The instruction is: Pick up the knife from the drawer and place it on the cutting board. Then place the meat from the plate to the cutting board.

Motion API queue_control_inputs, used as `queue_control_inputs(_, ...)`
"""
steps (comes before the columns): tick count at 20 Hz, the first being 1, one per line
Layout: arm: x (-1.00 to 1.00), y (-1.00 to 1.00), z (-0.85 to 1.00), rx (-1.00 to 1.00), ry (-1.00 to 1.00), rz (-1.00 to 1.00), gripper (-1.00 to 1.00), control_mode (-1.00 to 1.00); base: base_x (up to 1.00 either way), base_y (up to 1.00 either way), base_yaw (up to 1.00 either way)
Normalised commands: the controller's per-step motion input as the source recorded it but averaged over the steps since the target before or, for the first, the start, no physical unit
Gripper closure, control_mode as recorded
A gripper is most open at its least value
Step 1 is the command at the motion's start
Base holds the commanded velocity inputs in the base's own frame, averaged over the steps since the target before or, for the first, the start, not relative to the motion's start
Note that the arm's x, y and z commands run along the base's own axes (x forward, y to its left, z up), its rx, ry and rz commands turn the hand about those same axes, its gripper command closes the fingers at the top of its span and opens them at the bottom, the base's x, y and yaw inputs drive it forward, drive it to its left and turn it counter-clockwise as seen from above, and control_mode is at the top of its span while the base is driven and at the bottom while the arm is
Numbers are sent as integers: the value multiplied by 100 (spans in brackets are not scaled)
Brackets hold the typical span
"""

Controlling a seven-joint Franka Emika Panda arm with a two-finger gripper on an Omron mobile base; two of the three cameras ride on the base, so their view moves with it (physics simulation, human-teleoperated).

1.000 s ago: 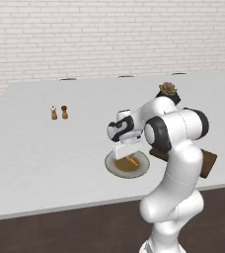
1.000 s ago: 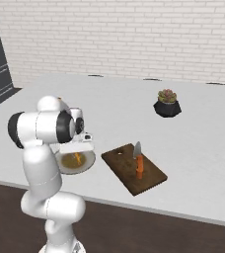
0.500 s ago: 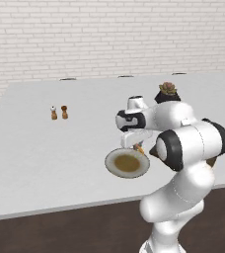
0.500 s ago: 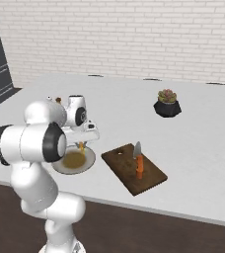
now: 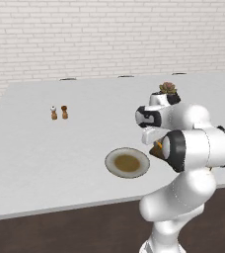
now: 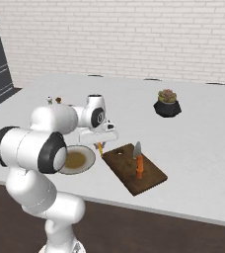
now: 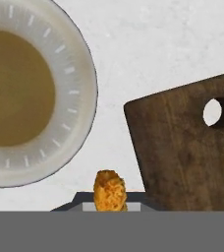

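My gripper (image 6: 100,146) is shut on the meat (image 6: 100,147), a small orange-yellow lump held above the counter between the plate and the cutting board. In the hand view the meat (image 7: 110,190) hangs over bare counter, with the plate (image 7: 79,93) to one side and the board (image 7: 187,152) to the other. The plate (image 6: 91,157) shows a brownish centre with nothing on it. The knife (image 6: 139,164), orange-red handle and grey blade, lies on the dark cutting board (image 6: 123,162). In the left base view the gripper (image 5: 156,146) is just right of the plate (image 5: 109,160).
A black plant pot (image 6: 167,104) stands on the counter behind the board, also seen as the pot (image 5: 168,92). Two small shakers (image 5: 58,112) stand at the left. The counter's front edge runs close below plate and board.
The gripper has risen off the plate with the meat in it and swung right toward the cutting board. Plate, board and knife have stayed put.
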Motion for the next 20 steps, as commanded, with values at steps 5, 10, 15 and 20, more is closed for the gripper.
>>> queue_control_inputs(5,-8,-99,-1,0,3,0,100,-100,0,0,0)
queue_control_inputs(10,0,-63,-25,0,14,0,100,-100,0,0,0)
queue_control_inputs(15,0,-19,-29,0,11,0,100,-100,0,0,0)
queue_control_inputs(20,0,0,-23,0,1,0,100,-100,0,0,0)
